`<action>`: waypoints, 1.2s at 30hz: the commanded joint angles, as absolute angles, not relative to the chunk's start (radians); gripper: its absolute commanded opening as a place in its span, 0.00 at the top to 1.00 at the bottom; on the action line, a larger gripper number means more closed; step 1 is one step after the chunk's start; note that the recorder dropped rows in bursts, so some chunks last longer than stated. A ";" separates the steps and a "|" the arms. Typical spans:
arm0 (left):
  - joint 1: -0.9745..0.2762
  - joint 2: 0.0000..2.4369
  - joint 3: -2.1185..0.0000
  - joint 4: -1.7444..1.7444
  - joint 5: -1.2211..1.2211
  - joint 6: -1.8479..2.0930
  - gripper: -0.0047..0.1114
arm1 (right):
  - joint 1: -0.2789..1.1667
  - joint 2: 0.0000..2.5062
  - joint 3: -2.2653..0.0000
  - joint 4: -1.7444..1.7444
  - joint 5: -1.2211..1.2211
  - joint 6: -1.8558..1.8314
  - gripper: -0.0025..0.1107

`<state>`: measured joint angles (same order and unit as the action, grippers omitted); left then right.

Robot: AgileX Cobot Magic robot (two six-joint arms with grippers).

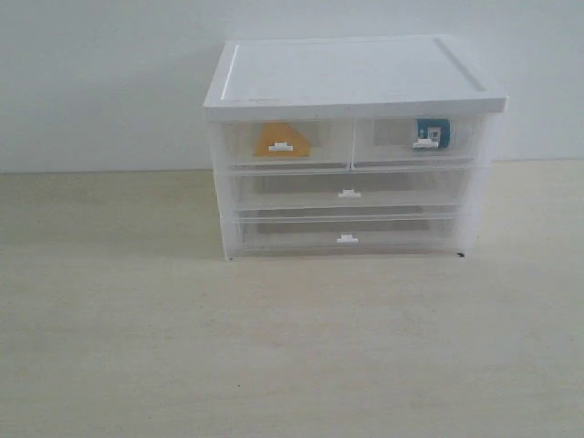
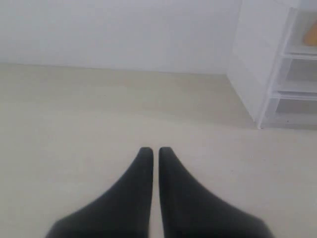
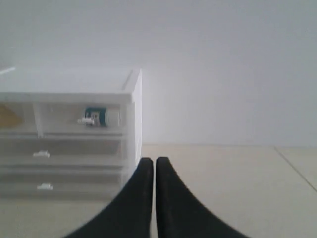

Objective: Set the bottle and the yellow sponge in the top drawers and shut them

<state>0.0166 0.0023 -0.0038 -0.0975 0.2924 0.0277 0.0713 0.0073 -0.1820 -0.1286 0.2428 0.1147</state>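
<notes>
The white-topped drawer unit (image 1: pixel 347 78) stands at the back of the table. Both top drawers are shut flush. Inside the left top drawer (image 1: pixel 283 144) lies the yellow sponge (image 1: pixel 281 139), also glimpsed in the left wrist view (image 2: pixel 312 33). The bottle (image 1: pixel 432 133) with its teal label lies in the right top drawer (image 1: pixel 417 141), and shows in the right wrist view (image 3: pixel 101 117). My left gripper (image 2: pixel 155 151) is shut and empty above bare table, left of the unit. My right gripper (image 3: pixel 152 161) is shut and empty, off the unit's right front corner. Neither gripper appears in the exterior view.
Two full-width drawers (image 1: pixel 348 192) (image 1: pixel 347 237) below are shut. The pale table (image 1: pixel 274 347) stretches in front of the unit. A white wall (image 1: pixel 100 82) stands behind.
</notes>
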 commanded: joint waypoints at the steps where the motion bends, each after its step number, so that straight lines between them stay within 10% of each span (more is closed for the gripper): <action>1: 0.020 0.000 0.000 -0.105 0.292 0.019 0.92 | 0.069 0.000 -0.102 -0.017 0.263 -0.007 0.98; 36: 0.020 0.000 0.000 -0.105 0.292 0.019 0.92 | 0.069 0.000 0.000 0.000 0.324 -0.008 0.98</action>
